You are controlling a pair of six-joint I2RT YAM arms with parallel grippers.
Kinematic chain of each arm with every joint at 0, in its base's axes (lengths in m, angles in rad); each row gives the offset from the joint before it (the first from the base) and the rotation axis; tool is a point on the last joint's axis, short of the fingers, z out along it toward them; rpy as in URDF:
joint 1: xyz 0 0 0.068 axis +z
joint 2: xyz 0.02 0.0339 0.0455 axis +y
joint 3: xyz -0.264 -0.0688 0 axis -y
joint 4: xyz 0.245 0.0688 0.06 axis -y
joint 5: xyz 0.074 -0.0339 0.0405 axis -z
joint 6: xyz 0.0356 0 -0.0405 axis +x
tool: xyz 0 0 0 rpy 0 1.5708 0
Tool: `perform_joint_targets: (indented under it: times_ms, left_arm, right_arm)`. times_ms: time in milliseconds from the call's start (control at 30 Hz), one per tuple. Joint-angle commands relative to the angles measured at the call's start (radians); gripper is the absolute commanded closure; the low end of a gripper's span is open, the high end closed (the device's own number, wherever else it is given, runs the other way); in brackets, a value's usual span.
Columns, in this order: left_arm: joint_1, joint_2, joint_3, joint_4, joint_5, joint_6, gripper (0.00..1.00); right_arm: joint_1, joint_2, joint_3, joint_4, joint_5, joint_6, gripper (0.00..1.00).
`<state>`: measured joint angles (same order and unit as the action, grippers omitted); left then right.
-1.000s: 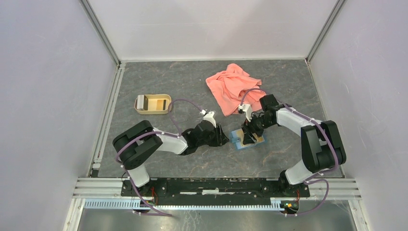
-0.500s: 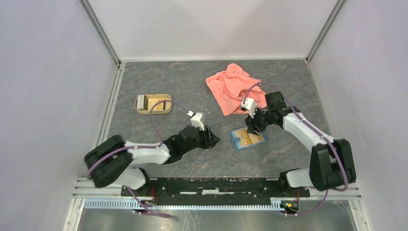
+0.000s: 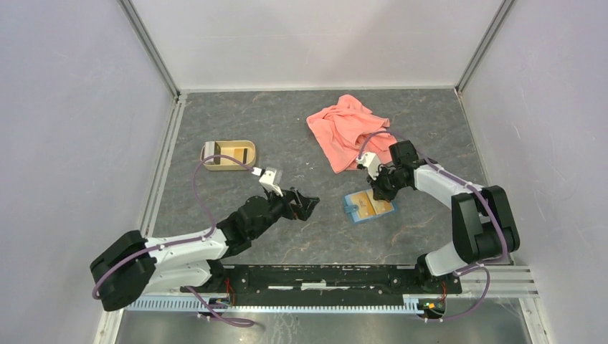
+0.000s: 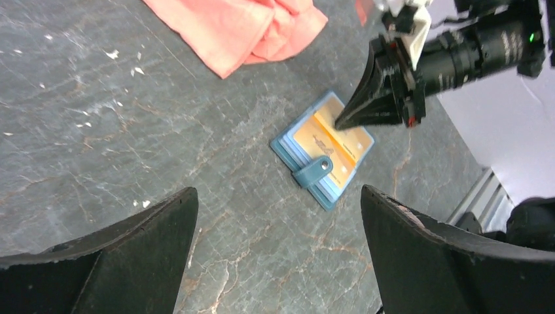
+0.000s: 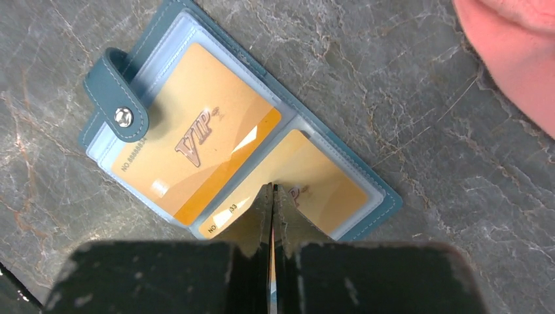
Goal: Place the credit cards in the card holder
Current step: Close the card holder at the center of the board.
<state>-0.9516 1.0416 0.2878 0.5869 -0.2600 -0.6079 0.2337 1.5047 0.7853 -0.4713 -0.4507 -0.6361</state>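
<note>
Credit cards (image 5: 196, 134) lie in the open card holder (image 3: 368, 207) on the surface (image 3: 287, 122) as the right pincer (image 5: 272, 196), pressed together, bears on one card's edge, seemingly to seat it, with the left pincer (image 3: 308, 206) spread wide well to the holder's left.

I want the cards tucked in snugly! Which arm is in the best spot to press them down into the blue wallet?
Right, I think. The right gripper, shut, points its tips at an orange card in the card holder. The left gripper hangs open off to the side, apart from it.
</note>
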Motion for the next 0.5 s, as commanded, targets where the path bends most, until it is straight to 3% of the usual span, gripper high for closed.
perform_joint_targets:
  times_ms: [0, 233, 467]
  left_arm:
    - [0.002, 0.072, 0.003, 0.075, 0.109, -0.018, 0.02]
    - [-0.003, 0.289, 0.057, 0.161, 0.286, -0.086, 0.17]
    - [-0.052, 0.496, 0.139, 0.198, 0.321, -0.134, 0.21]
  right_arm:
    - [0.001, 0.029, 0.045, -0.055, -0.033, -0.017, 1.00]
    - [0.030, 0.080, 0.054, -0.101, -0.189, -0.024, 1.00]
    - [0.065, 0.087, 0.058, -0.097, -0.269, -0.001, 0.99]
